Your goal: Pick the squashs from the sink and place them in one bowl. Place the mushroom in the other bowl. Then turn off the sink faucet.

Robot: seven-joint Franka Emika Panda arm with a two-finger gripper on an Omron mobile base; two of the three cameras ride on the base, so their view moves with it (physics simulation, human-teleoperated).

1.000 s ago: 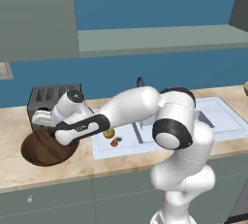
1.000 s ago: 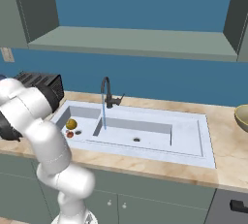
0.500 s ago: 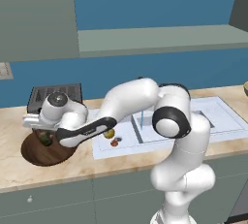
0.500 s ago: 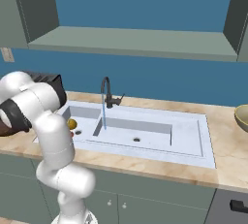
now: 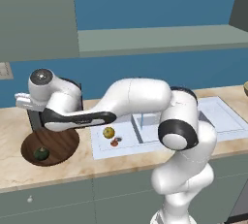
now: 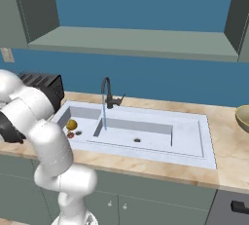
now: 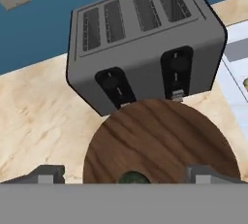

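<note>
Marble counter, blue wall; the gripper hangs spread and empty above the wooden bowl; the yellow squash waits at its three o'clock in the sink.

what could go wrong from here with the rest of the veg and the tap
The yellow squash and the mushroom lie close together in the sink, so a grab for one may nudge or catch the other. The green squash sits near the wooden bowl's rim, so a careless drop beside it might knock it out. Water runs from the faucet, which the arm must avoid.
</note>
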